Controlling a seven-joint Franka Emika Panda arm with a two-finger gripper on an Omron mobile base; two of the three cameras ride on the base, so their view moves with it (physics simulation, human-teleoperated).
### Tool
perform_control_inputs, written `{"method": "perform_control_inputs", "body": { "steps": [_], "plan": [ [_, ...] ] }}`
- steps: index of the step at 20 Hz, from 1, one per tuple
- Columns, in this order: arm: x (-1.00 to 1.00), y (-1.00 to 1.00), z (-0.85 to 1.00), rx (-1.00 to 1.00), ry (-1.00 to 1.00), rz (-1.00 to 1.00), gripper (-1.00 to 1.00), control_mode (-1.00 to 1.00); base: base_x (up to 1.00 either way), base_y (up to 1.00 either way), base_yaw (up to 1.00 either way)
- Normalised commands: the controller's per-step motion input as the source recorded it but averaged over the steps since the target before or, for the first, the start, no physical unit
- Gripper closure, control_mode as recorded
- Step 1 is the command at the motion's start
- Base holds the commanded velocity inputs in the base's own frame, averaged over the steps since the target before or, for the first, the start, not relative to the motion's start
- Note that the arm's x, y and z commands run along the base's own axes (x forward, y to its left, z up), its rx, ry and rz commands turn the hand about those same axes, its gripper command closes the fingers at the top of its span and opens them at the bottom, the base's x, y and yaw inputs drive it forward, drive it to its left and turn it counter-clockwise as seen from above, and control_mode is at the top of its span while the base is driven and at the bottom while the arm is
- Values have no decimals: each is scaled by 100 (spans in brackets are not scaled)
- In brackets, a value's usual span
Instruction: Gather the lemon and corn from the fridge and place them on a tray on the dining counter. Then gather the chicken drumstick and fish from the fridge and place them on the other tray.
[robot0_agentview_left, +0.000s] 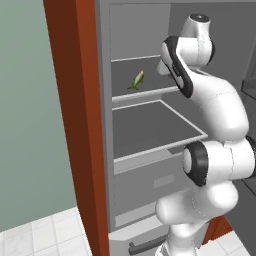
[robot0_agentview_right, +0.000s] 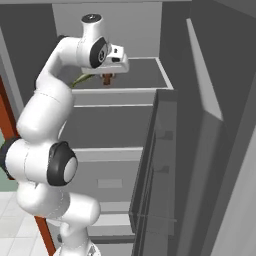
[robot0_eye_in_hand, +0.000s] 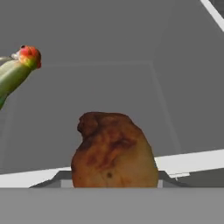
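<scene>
Inside the open fridge (robot0_agentview_left: 150, 125), a white robot arm reaches onto an upper shelf (robot0_agentview_right: 135, 80), a flat grey panel with a pale front edge. Its gripper (robot0_agentview_right: 107, 79) points down at the shelf and is clenched around a chicken drumstick (robot0_eye_in_hand: 113, 151), which shows in the right base view as a small brown lump between the dark fingers. Seen from the hand camera, the drumstick is a rounded, bulging piece with mottled golden-brown, roasted-looking skin, its long axis running along the gripper and its meaty end toward the back of the shelf; whether it touches the shelf cannot be told. Near it on the same shelf, away from the hinge side, lies a fish (robot0_agentview_left: 138, 79), slim and tapered, green along the body with a red-orange tip; in the left base view its long axis tilts, the lighter end higher and toward the back wall. Below sits a second grey shelf (robot0_agentview_left: 155, 127). A rust-red cabinet panel (robot0_agentview_left: 75, 125) flanks the fridge. No writing is readable.
</scene>
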Motion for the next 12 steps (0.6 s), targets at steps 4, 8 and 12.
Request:
{"method": "perform_control_inputs", "body": {
  "steps": [4, 8, 12],
  "plan": [
    [-100, 0, 12, 3, -9, -1, 100, -100, 0, 0, 0],
    [-100, 0, 14, 4, -9, -1, 100, -100, 0, 0, 0],
    [-100, 0, 8, 2, -6, 0, 100, -100, 0, 0, 0]
  ]
}}
